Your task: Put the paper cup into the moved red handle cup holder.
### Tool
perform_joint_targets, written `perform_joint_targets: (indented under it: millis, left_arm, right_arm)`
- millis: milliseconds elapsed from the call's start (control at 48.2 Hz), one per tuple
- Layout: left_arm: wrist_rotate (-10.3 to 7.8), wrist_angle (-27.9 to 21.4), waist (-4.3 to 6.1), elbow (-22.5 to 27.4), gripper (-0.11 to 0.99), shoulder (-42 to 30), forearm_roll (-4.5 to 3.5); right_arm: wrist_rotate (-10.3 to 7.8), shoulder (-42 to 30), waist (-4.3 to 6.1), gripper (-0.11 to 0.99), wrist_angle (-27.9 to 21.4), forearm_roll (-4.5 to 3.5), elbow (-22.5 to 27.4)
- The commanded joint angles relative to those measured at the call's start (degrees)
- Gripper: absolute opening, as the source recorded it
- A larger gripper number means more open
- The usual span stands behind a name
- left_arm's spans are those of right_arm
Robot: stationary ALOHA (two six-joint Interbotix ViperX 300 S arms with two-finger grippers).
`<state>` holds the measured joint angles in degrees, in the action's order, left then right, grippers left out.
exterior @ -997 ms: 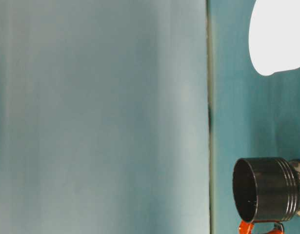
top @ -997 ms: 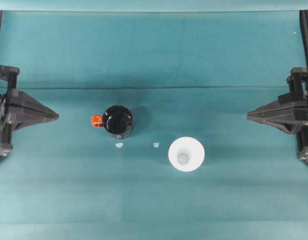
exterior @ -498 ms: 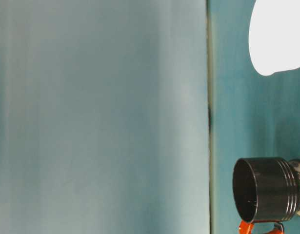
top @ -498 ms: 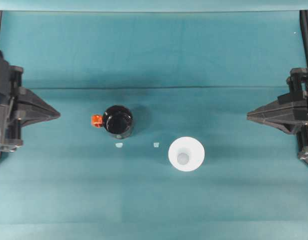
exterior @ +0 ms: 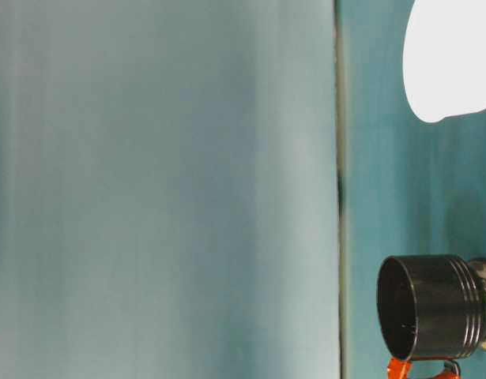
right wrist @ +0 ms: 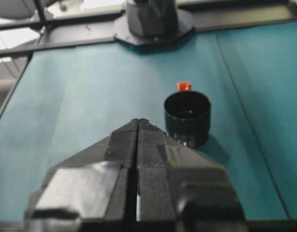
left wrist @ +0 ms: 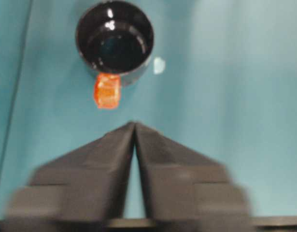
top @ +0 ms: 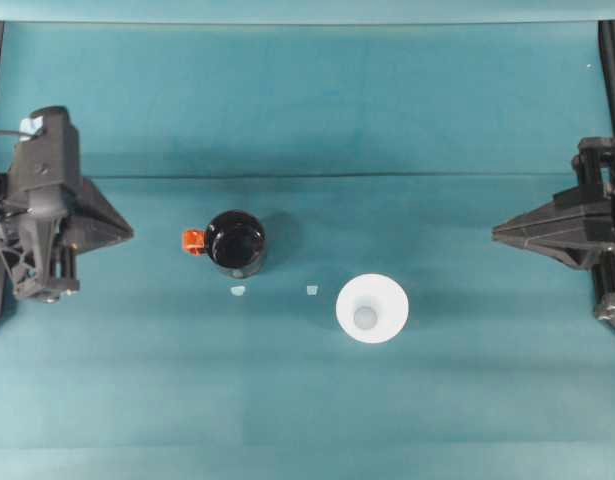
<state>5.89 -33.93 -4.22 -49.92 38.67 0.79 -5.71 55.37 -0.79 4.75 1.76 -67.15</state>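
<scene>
Overhead view: white paper cup point(top: 372, 309) upright, wide-rimmed, beside glossy black holder point(top: 235, 242); both end effectors far apart.

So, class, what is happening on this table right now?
Nothing is being held. The paper cup stands upright on the teal table, apart from the red handle cup holder, which is empty, its handle pointing toward the left arm. The left hand is shut and aimed at the holder from the table's side; the right hand is shut too, at the opposite side. The cup is not yet in the holder.
</scene>
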Motion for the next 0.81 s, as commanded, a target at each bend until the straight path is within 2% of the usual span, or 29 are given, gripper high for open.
perform_joint_targets:
  millis: [0, 42, 104, 208, 270, 311, 436, 478, 644, 789]
  left_arm:
    - [-0.09, -3.43, -0.26, 3.52, 0.42, -1.05, 0.18]
    - [-0.35, -5.36, -0.26, 4.75, 0.57, -1.76, 0.18]
    - [-1.67, -7.03, -0.18, 6.59, 0.75, -2.99, 0.18]
    - [-5.54, -7.21, -0.44, 9.05, 0.96, -4.66, 0.44]
    - [-7.91, -7.82, -0.70, 10.55, 0.97, -6.15, 0.35]
    - [-8.70, -8.53, -0.88, 11.43, 0.97, -7.38, 0.35]
    - [-8.61, -11.69, -2.29, 14.33, 0.99, -12.22, 0.35]
    - [-8.70, -12.30, -2.46, 15.21, 0.99, -13.80, 0.35]
    - [-9.84, -12.57, -2.55, 17.14, 0.99, -20.21, 0.44]
    - [-10.37, -12.04, -2.64, 16.52, 0.99, -23.64, 0.44]
  right_arm:
    - [-0.70, -0.35, -0.18, -0.11, -0.09, 0.18, 1.14]
    - [-0.88, -0.35, -0.18, -0.11, -0.18, 0.18, 1.14]
    - [-1.14, -0.35, -0.09, -0.11, -0.18, 0.18, 1.14]
    - [-1.85, -0.35, -0.09, -0.11, -0.18, 0.18, 1.14]
    - [-2.29, -0.18, -0.09, -0.11, -0.18, 0.18, 1.14]
    - [-2.55, -0.09, -0.09, -0.11, -0.26, 0.18, 1.14]
    - [-2.64, -0.09, -0.09, -0.11, -0.88, 0.18, 1.14]
    - [-2.64, 0.00, -0.09, -0.11, -1.05, 0.18, 1.14]
    - [-2.64, 0.00, -0.09, -0.11, -1.14, 0.18, 1.14]
    - [-2.64, 0.09, -0.09, -0.11, -1.32, 0.18, 1.14]
